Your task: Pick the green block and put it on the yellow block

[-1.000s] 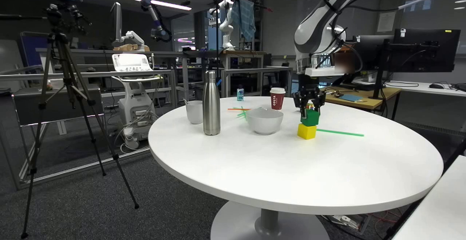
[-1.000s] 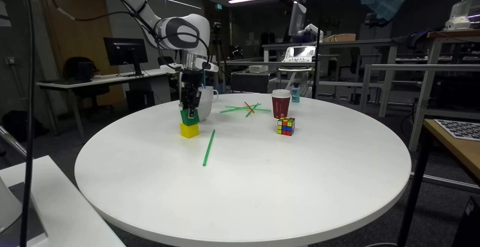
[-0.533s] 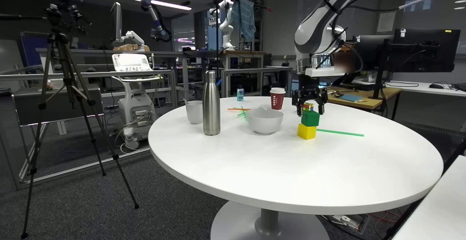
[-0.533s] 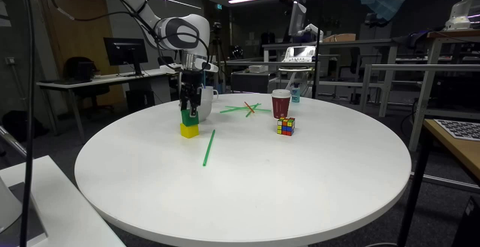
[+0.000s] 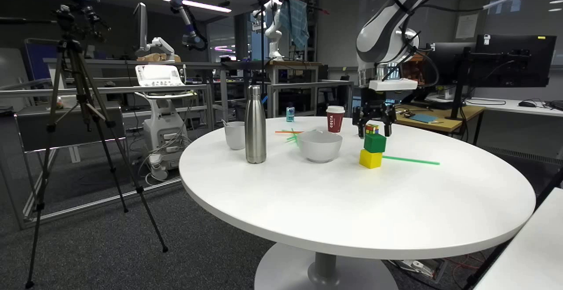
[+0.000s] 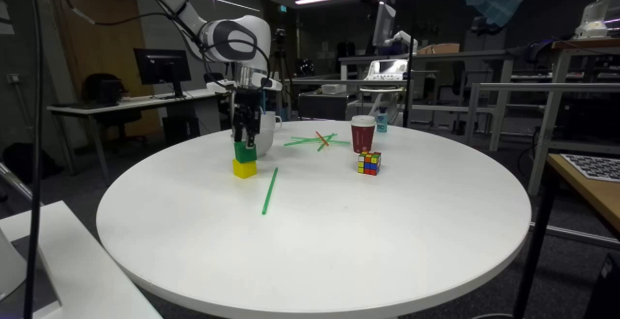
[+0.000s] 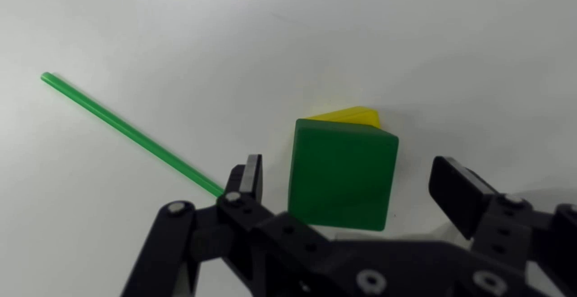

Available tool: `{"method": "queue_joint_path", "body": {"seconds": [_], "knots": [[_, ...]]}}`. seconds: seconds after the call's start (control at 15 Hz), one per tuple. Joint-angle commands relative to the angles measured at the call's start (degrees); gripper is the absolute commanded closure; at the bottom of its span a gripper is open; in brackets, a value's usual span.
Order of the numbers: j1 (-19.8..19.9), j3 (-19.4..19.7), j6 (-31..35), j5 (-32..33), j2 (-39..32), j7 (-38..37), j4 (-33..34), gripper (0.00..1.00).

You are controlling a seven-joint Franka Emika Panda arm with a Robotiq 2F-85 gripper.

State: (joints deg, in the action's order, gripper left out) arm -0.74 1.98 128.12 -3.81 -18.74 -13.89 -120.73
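Note:
In both exterior views the green block (image 5: 375, 143) rests on top of the yellow block (image 5: 370, 159), which stands on the white round table. From above, in the wrist view, the green block (image 7: 342, 175) covers most of the yellow block (image 7: 349, 116); only a far strip of yellow shows. My gripper (image 7: 349, 173) is open, one finger on each side of the green block with a gap to both. In an exterior view the gripper (image 5: 374, 135) has its fingertips around the height of the green block's top, and nothing is held.
A green stick (image 6: 270, 190) lies close to the stacked blocks. The white bowl (image 5: 320, 145) stands beside them, with a steel bottle (image 5: 255, 125) and a mug (image 5: 234, 136) farther along. A Rubik's cube (image 6: 369, 163) and a red cup (image 6: 363, 135) are also on the table.
The jaws, shut on the green block a second ago, have opened and let it go. Slightly tilted before, the block now sits flat on the yellow one. My gripper has risen a little.

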Motion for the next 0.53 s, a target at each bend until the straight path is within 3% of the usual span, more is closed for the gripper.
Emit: {"method": "queue_joint_path", "body": {"seconds": [0.0,0.47], "knots": [[-0.3,0.6,2.2,0.3,5.3,-1.9,-3.3,0.0],[-0.3,0.8,2.6,1.5,9.4,-3.5,-3.7,0.0]]}}
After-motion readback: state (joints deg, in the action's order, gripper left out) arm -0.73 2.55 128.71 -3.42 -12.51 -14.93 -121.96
